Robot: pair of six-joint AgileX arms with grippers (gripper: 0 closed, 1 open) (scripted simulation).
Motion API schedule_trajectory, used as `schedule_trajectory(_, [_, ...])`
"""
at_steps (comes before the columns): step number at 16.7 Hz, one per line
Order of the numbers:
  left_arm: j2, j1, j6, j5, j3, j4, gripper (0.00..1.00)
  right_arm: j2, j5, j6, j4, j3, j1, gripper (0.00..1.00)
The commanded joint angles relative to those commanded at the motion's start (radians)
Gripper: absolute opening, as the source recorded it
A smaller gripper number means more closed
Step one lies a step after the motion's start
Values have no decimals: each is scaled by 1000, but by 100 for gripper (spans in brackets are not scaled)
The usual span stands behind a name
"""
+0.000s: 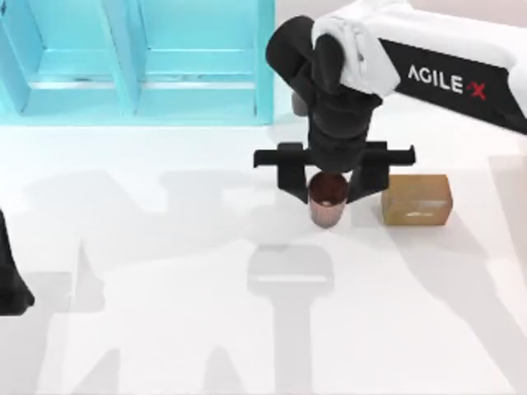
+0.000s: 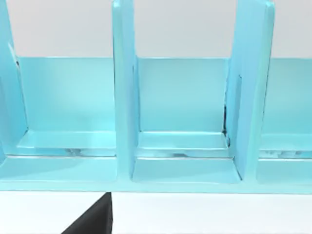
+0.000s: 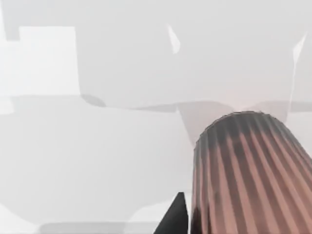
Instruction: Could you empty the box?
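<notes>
Fingers of the right gripper (image 1: 331, 183) pinch the ribbed brown cup (image 1: 327, 200), apparently lowering it onto the worktop (image 1: 165, 288) beside the box (image 1: 417, 199).

The turquoise box (image 1: 136, 62) is running off the top view's upper and left edges, so its full extent cannot be told. The upper part of the ribbed brown cup (image 1: 326, 202) is showing between the right gripper's fingers. The left arm (image 1: 10, 280) is showing as a dark sliver at the left edge. The right gripper (image 1: 329, 188) is holding the cup.
</notes>
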State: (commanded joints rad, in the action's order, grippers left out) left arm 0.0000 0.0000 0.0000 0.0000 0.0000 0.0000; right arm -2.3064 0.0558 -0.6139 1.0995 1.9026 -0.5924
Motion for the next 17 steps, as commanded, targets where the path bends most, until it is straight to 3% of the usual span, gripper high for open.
schedule_trajectory(11, [0, 0, 0, 0, 0, 0, 100, 0, 0, 0, 0, 0, 0, 98])
schedule_trajectory(17, [0, 0, 0, 0, 0, 0, 100, 0, 0, 0, 0, 0, 0, 100])
